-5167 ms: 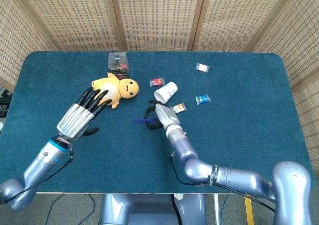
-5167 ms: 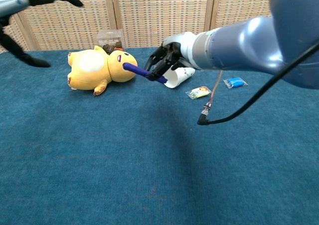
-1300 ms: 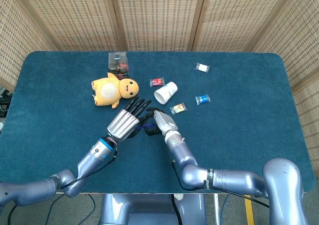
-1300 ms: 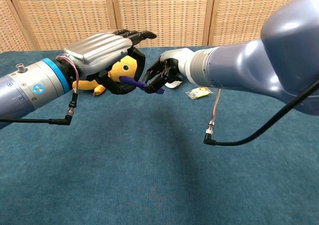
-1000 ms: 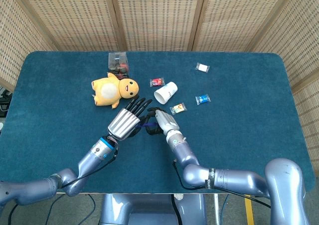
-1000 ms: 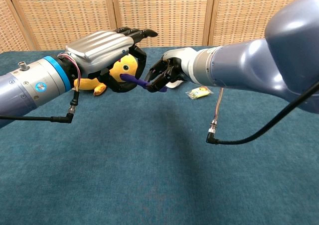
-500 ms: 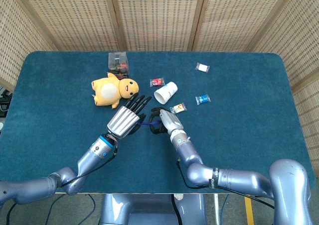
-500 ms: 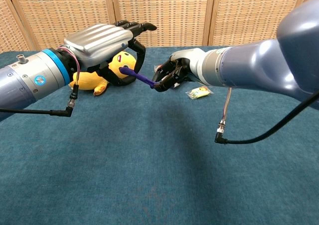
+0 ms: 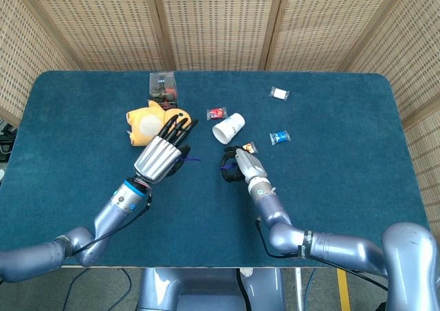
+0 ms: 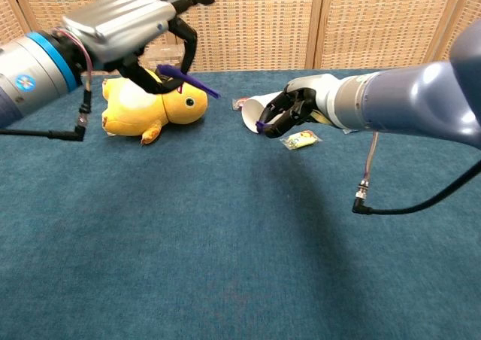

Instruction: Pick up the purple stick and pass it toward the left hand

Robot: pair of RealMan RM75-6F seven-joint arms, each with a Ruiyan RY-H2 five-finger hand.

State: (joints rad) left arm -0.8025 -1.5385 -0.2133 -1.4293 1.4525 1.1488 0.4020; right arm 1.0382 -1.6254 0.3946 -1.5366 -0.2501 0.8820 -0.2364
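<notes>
Gripping purple stick (image 10: pixel 188 79) in left hand (image 10: pixel 139 25) fingers, plain in chest view, right hand (image 10: pixel 289 110) curled, holding a purple piece.

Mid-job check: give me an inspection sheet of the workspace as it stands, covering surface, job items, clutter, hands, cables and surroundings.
Surface: blue cloth table, no spills seen.
Job's things: purple stick is off the table, held in the left hand.
Clutter: yellow plush toy lying under the left hand; white paper cup tipped on its side; clear box at the far edge; small wrapped candies, red, blue, white and yellow.
Hands: left hand raised, gripping the stick; right hand apart from it, fingers curled in, a purple piece held.
Cables: black cable hanging from the right arm; another from the left wrist.
Surroundings: woven panel screens behind the table.
</notes>
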